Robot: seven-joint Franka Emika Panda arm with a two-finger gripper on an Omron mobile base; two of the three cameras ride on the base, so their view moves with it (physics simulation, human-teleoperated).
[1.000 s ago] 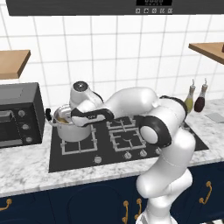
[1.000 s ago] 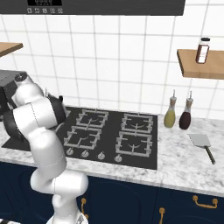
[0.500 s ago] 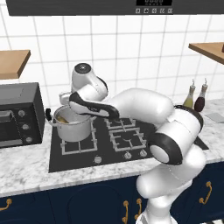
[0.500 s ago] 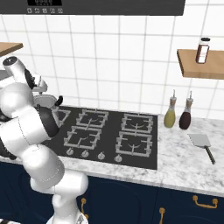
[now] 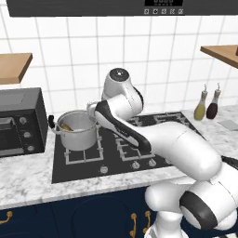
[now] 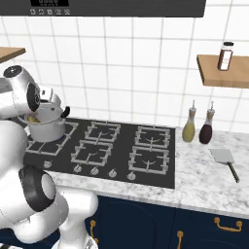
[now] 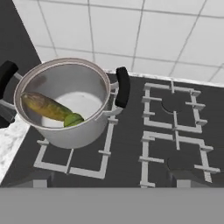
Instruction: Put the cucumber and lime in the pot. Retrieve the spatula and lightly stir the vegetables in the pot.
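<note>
cucumber (image 7: 46,107): lies slanted on the floor of the pot, one end against the wall
lime (image 7: 73,119): in the pot too, touching the cucumber's lower end
pot (image 5: 78,136): upright on the hob's left burner, just beside the toaster oven (image 5: 18,122)
hob (image 6: 121,151): black, set into the marble desk (image 6: 204,180)
spatula (image 6: 225,160): flat on the desk at the far right, near two bottles (image 6: 198,128)
pincer: fingers hidden; by the reading its jaws are spread wide, gripping nothing

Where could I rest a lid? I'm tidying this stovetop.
Free: the burners between the pot and the two bottles, and the marble in front of the hob. Crowded: the spatula beside the bottles, and the pot's corner.
</note>
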